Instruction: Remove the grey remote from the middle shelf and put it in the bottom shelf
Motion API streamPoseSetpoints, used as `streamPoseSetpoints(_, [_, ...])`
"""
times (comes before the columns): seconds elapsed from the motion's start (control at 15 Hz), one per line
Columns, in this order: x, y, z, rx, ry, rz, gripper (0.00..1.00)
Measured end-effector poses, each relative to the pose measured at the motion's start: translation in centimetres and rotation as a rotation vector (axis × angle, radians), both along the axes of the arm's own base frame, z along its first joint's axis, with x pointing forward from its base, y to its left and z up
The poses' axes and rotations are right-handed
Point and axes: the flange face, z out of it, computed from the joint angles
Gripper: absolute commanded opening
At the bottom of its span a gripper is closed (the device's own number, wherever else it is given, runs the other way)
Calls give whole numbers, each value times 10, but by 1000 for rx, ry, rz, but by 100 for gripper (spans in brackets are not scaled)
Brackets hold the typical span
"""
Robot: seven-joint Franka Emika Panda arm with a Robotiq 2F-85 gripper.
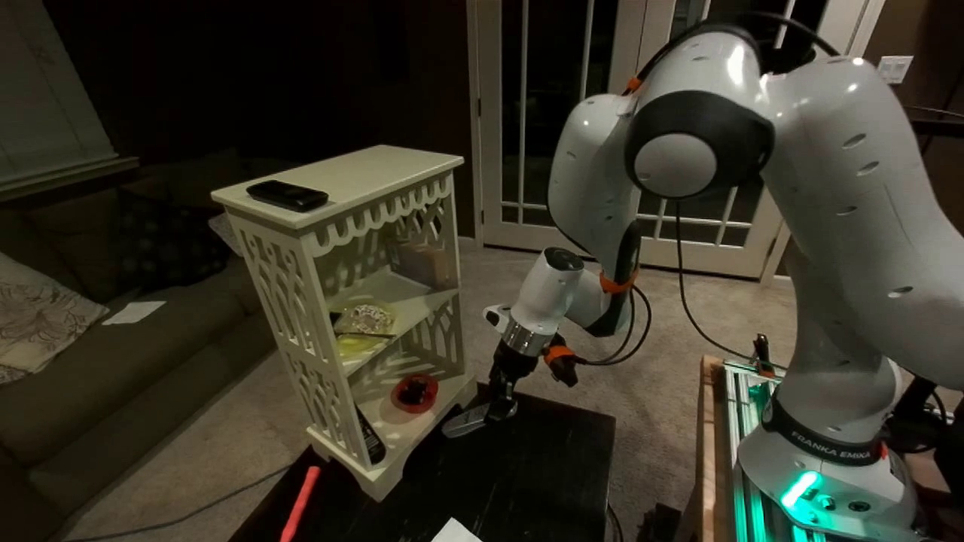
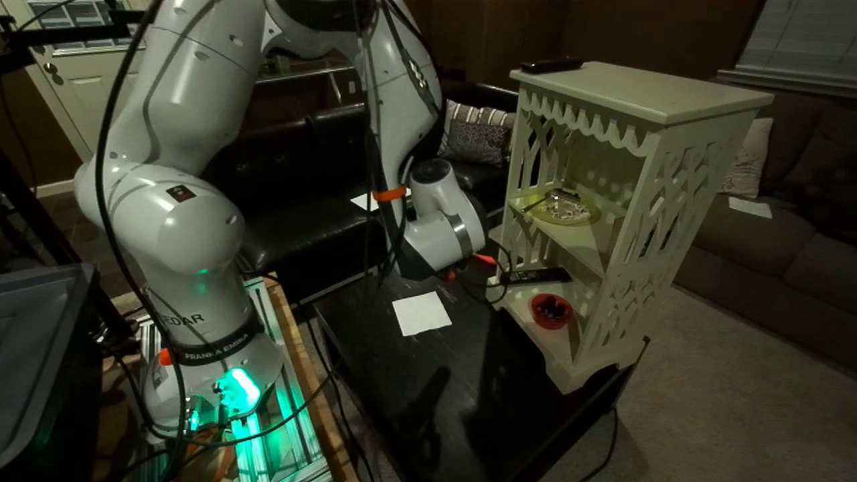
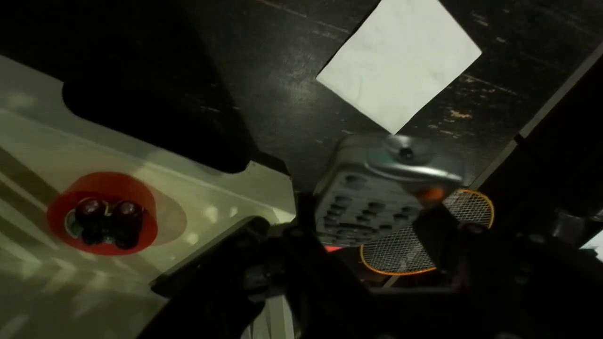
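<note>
The grey remote (image 1: 467,420) is between the fingers of my gripper (image 1: 501,406), in front of the rack's lower part and above the black table. In the wrist view the remote (image 3: 367,202) stands tilted between the dark fingers (image 3: 372,221), its buttons facing the camera. The middle shelf (image 1: 414,307) of the cream rack holds a yellow-green dish; it also shows in an exterior view (image 2: 569,237). The bottom shelf (image 1: 407,427) lies beside my gripper, on the left in the wrist view (image 3: 188,183). The gripper and remote are hidden behind the arm in an exterior view.
The bottom shelf bears a red bowl (image 1: 429,401) of dark items and a black remote (image 2: 535,275) near one side wall. A black device (image 1: 286,196) lies on the rack top. White paper (image 2: 422,313) and a red stick (image 1: 300,503) lie on the table (image 1: 542,459).
</note>
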Motion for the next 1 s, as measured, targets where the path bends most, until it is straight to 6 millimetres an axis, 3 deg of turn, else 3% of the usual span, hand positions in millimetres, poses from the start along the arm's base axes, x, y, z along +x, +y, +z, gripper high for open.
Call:
streamPoseSetpoints(0.27, [-7,-28,-51,71,88,43,31])
streamPoseSetpoints(0.47, [2,-41,-85,89,100,67,31])
streamPoseSetpoints(1.0, [37,-44,-150,103,34,202,31])
